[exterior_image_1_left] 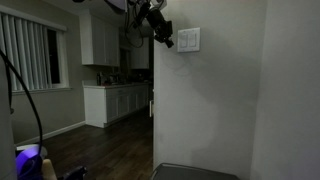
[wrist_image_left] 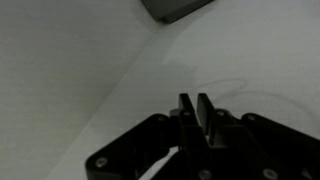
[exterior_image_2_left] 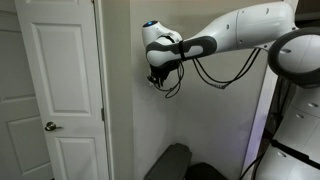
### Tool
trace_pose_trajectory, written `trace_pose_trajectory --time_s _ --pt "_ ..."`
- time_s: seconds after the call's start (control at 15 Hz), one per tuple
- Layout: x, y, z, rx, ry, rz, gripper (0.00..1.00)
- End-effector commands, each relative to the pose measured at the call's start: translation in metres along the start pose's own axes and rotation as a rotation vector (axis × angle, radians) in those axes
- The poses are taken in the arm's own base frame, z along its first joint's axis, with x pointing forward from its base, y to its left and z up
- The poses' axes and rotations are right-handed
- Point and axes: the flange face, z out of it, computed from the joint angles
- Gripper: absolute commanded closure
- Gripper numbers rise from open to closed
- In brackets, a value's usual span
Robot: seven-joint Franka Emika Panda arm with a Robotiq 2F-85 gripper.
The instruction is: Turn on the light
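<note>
Kitchen in gloom: the gripper point(wrist_image_left: 196, 108), fingers pinched together and empty, hovers just beside the wall switch point(exterior_image_1_left: 188, 40). An off-centre push could glance off the plate or tip the wrong rocker, leaving the cabinets point(exterior_image_1_left: 100, 45) dim.

Exterior camera, set back and low: it is looking up along the white wall point(exterior_image_1_left: 215, 110). It is taking in the wall plate point(exterior_image_1_left: 188, 39), the gripper point(exterior_image_1_left: 164, 37) just beside it, and, far behind, the kitchen cabinets point(exterior_image_1_left: 112, 102) and a blinded window point(exterior_image_1_left: 30, 55).

Exterior camera, nearer: it is standing close by the robot and facing the wall. It is framing the arm point(exterior_image_2_left: 235, 35) entering from the right edge and a panelled door point(exterior_image_2_left: 60, 90) at left.

Wrist camera: it is peering past the fingers point(wrist_image_left: 205, 112) at the wall from very close, catching one corner of the dark grey bin at the top edge.

Shared coverage: both exterior views are holding the arm, the gripper and the wall patch around it. The wrist view is overlapping them only on the wall and the bin.
</note>
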Motion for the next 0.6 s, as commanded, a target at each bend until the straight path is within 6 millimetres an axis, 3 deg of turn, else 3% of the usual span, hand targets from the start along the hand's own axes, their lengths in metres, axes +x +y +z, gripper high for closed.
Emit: trace_pose_trajectory --time_s 0.0,0.2,0.53 --pt "0.059 0.026 0.007 -0.041 0.052 0.044 1.0" --pt "0.092 0.044 0.001 -0.063 0.088 0.083 1.0" --pt "0.101 0.044 0.01 -0.031 -0.006 0.047 1.0"
